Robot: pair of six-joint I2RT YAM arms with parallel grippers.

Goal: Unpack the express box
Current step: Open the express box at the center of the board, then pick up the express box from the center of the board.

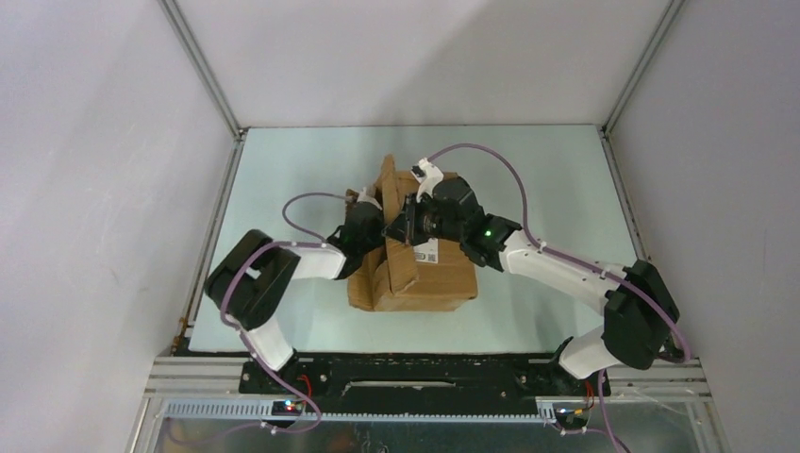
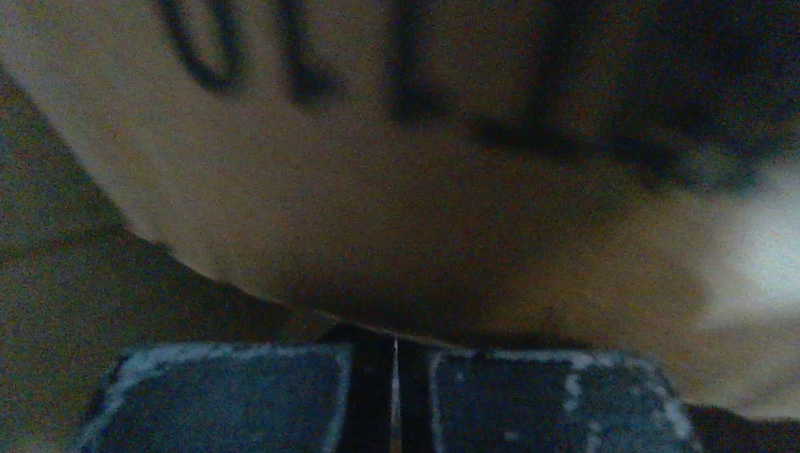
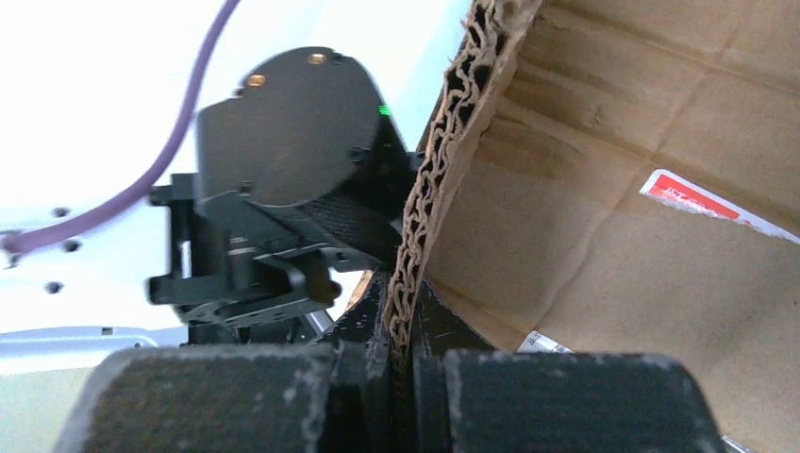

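Note:
The express box (image 1: 429, 278) is a brown carton in the middle of the table, with its white label (image 1: 426, 253) on top. One flap (image 1: 390, 203) stands upright. My right gripper (image 1: 401, 225) is shut on that flap; in the right wrist view its corrugated edge (image 3: 429, 189) runs down between my closed jaws (image 3: 401, 349). My left gripper (image 1: 370, 226) is at the flap's left side, fingers together. The left wrist view shows it (image 2: 394, 377) shut, close against a tan surface with black print (image 2: 377, 208). I cannot tell if it pinches anything. The box's contents are hidden.
The box sits on a pale green table (image 1: 538, 170) enclosed by white walls with metal corner posts (image 1: 203, 71). The left arm's black wrist (image 3: 283, 189) shows just beyond the flap in the right wrist view. A red and white sticker (image 3: 693, 196) is on the outside of the box.

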